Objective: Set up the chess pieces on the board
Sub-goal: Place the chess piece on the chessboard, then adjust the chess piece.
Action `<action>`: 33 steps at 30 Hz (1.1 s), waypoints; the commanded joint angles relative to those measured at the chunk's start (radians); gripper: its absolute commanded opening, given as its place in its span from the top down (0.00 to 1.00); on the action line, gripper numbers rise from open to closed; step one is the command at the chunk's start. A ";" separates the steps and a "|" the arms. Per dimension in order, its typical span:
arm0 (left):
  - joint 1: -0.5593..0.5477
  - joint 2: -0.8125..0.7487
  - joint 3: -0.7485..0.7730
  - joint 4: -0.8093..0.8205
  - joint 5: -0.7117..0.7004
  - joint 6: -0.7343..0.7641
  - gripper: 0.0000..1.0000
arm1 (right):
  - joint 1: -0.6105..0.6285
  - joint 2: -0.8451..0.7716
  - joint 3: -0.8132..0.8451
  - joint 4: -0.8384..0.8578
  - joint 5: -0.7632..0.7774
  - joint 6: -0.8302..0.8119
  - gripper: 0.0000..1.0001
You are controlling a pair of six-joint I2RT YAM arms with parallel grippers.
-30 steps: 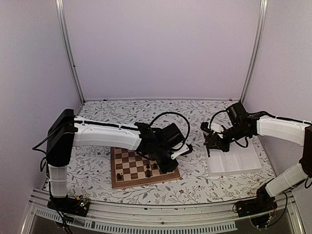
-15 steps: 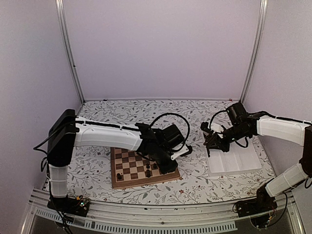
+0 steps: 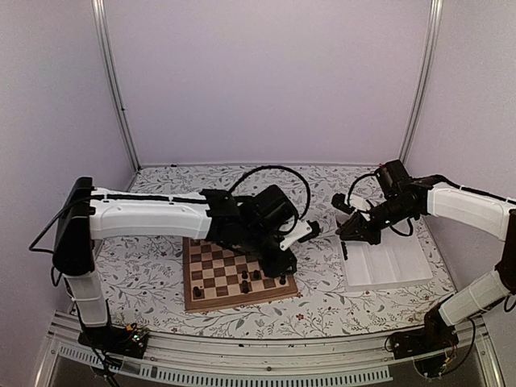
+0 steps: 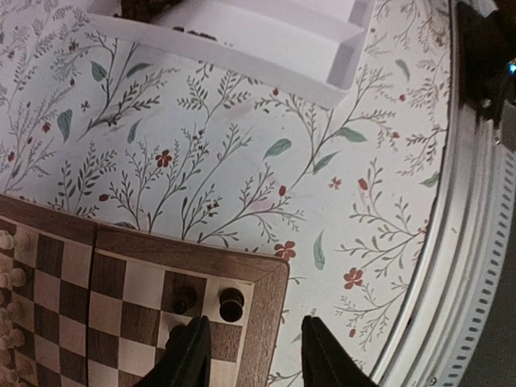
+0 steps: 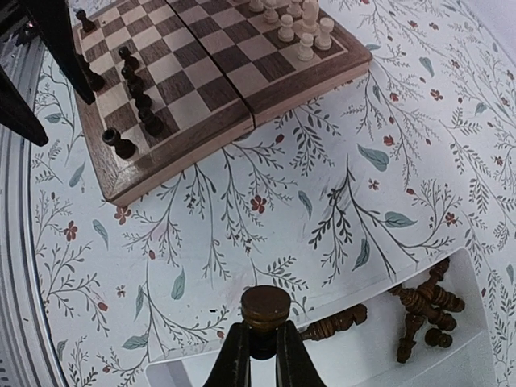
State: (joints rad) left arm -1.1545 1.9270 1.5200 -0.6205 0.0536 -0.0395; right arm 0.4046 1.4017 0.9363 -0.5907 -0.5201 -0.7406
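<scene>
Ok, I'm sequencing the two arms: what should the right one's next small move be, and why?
Probably carry its load toward the board. The right tool is shut on a dark chess piece just above the edge of the tray, not yet over any square, while the left tool stands open and empty at the board's near right corner.

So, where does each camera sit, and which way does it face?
Top external: high behind the robot, facing down and forward; both arms, square checked wooden chessboard, white compartment tray.
Left wrist: down at the chessboard's corner, past the open left gripper.
Right wrist: slanting over the tray toward the chessboard; right gripper pinches a dark brown wooden chess piece.
Shared: all show chessboard and tray.
</scene>
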 commanded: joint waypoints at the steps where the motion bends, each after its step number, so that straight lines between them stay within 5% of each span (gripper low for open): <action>1: 0.027 -0.163 -0.059 0.187 0.111 -0.078 0.60 | 0.009 -0.012 0.127 -0.109 -0.094 -0.033 0.94; 9: 0.166 -0.267 -0.270 0.677 0.310 -0.432 0.52 | 0.140 0.012 0.263 -0.167 -0.032 -0.060 0.94; 13: 0.196 -0.228 -0.297 0.792 0.411 -0.536 0.50 | 0.203 0.008 0.299 -0.184 -0.007 -0.062 0.94; 33: 0.197 -0.119 -0.276 0.849 0.532 -0.606 0.66 | 0.323 0.051 0.361 -0.202 0.061 -0.056 0.93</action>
State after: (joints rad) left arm -0.9550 1.7775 1.2316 0.1997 0.5495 -0.6353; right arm 0.7136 1.4380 1.2613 -0.7830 -0.4751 -0.7975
